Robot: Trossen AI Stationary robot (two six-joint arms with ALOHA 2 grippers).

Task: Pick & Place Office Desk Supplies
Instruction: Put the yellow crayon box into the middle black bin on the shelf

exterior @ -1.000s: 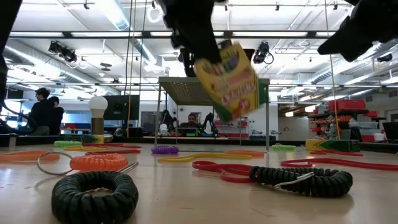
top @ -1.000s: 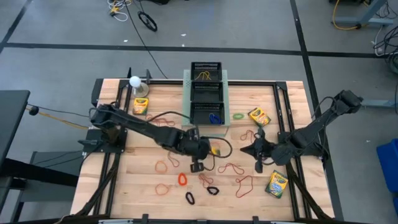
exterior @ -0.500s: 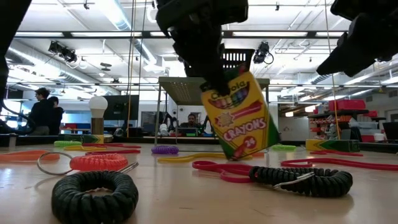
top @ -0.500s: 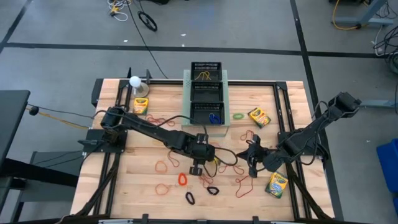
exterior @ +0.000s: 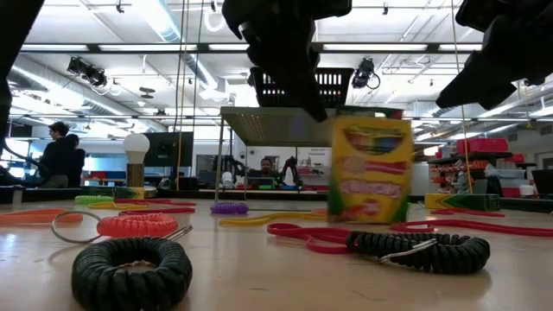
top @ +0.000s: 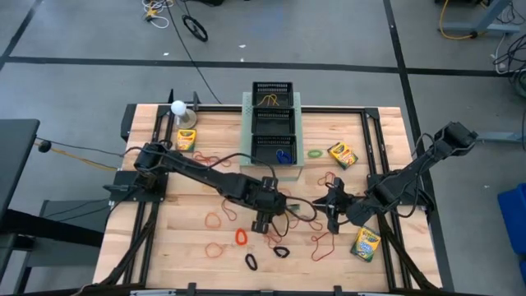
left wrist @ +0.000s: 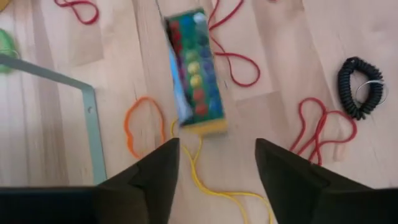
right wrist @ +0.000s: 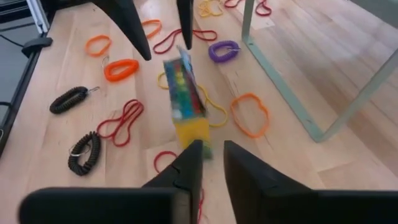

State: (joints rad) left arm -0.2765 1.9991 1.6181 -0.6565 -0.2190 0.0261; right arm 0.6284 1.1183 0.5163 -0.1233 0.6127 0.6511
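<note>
A yellow-and-green crayon box (exterior: pixel 371 168) stands upright on its lower end on the table, blurred, among loose rubber bands (left wrist: pixel 239 59). My left gripper (left wrist: pixel 217 168) hangs open just above it, and the box (left wrist: pixel 193 71) sits clear of both fingers. From the table's right, my right gripper (right wrist: pixel 212 165) points at the same box (right wrist: pixel 186 99). Its fingers stand a little apart with nothing between them. In the high view the left gripper (top: pixel 265 220) and right gripper (top: pixel 331 210) are near the table's middle.
Black mesh trays (top: pixel 274 123) sit in a pale-green box at the far middle. More crayon boxes (top: pixel 183 140) (top: pixel 342 154) (top: pixel 365 243) lie around. Black coiled bands (exterior: pixel 130 268) (exterior: pixel 423 246) and an orange one (exterior: pixel 138 225) lie near the front. A white ball on a stand (top: pixel 178 107) is far left.
My left gripper has sunk toward the table, rolled its wrist and let go of the crayon box. The box hung tilted from its fingers before. Now it stands upright on the table, free. My right gripper has shifted a little toward the table's left.
</note>
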